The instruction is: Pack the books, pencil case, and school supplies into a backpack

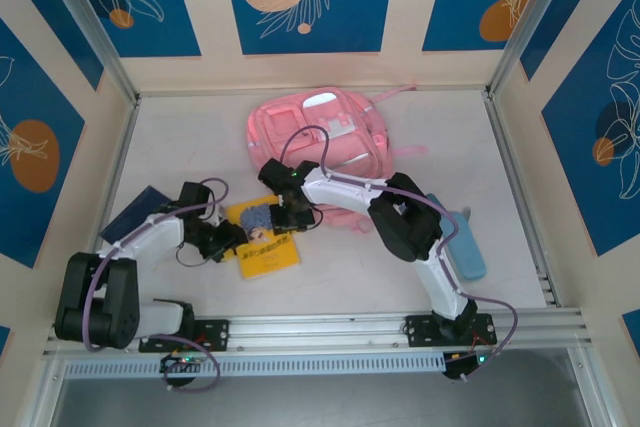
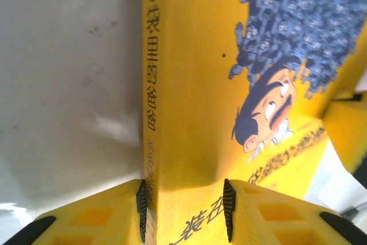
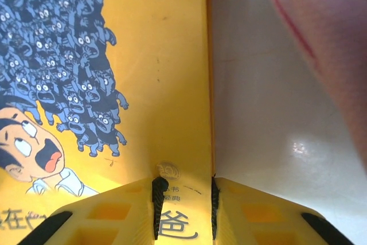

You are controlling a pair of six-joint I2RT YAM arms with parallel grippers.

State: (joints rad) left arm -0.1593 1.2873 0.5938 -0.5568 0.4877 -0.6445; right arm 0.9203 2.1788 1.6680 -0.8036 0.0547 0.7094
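Both left claw [image 2: 184, 202] and right claw [image 3: 183, 199] straddle the yellow book [image 1: 268, 245], half-closed. Gripping or not, can't tell. Next, I'd say: level lift to backpack [image 1: 320, 132], upper centre.

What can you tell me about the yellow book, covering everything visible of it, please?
The yellow book is thin, its glossy-looking cover showing a blue-grey crowd of cartoon faces, a shouting dark-haired boy and black Chinese characters. It lies cover up on the white table. The left end effector straddles its spine edge, the right end effector the opposite edge; whether either grips it is unclear.
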